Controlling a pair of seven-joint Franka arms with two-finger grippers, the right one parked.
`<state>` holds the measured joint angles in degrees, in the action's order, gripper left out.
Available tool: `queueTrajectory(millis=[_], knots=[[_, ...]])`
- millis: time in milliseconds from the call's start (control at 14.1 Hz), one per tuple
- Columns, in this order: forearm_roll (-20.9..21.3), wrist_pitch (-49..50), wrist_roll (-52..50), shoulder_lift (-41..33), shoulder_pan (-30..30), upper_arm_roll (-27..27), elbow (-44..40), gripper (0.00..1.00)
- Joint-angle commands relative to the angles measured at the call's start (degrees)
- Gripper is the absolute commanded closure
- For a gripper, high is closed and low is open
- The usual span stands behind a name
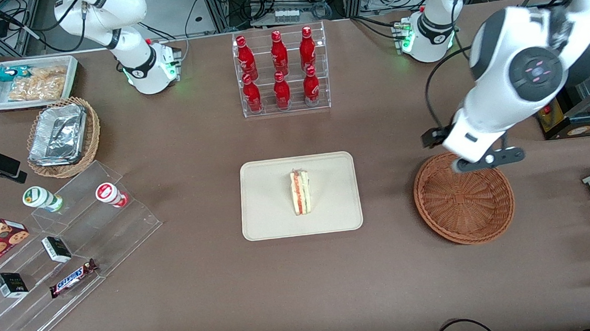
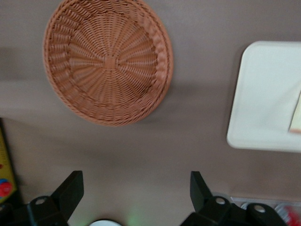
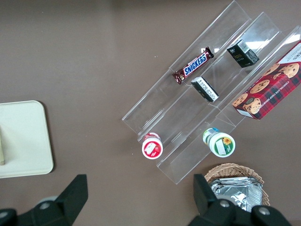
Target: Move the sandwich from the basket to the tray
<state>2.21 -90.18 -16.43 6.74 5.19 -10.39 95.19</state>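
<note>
The sandwich (image 1: 300,192) stands on its edge near the middle of the tray (image 1: 267,210) — already delivered, I judge. It looks light, soft and easily crushed; I'd pinch its flat bread faces gently, never the filling edge. The basket (image 1: 464,205), toward three o'clock from the tray, holds nothing. My gripper (image 2: 136,190) hangs above the table near the basket's rim — fingers spread wide, gripping nothing.

A rack of red bottles (image 1: 281,72) stands top centre; a Snickers bar (image 1: 73,277) lies lower left on clear steps (image 1: 69,246).
</note>
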Motion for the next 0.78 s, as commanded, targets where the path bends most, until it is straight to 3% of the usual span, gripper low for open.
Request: queueTrajectory(millis=[0,212,707], knots=[[-0.9,1.9,9.5,-6.5,-4.7,-0.8,3.3,0.00],[-0.7,5.2,14.3,-8.4,-7.3,0.0,1.2,0.00],[-1.2,6.5,13.8,-9.2,-6.7,4.8,-1.6,0.00]])
